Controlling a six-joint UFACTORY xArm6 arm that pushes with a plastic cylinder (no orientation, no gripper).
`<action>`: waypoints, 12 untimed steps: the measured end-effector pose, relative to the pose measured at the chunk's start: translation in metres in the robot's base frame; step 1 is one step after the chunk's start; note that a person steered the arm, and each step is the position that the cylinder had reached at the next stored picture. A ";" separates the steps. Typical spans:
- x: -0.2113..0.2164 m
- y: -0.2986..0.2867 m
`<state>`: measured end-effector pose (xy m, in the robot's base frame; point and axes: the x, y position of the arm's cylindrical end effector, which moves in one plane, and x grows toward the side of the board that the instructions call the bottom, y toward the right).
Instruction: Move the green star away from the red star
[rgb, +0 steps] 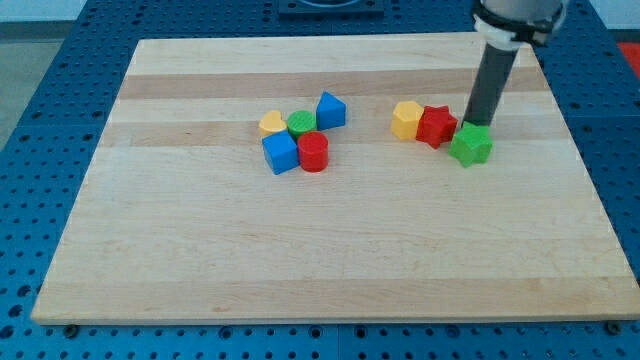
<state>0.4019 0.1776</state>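
Note:
The green star lies on the wooden board at the view's right, touching or nearly touching the red star on its upper left. A yellow hexagon block sits against the red star's left side. My tip stands at the green star's top edge, just right of the red star, and appears to touch the green star.
A cluster sits left of centre: a yellow heart, a green cylinder, a blue triangle block, a blue cube and a red cylinder. The board's right edge lies beyond the green star.

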 end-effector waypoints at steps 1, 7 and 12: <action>0.032 -0.001; 0.127 -0.044; 0.087 -0.071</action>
<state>0.4893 0.1064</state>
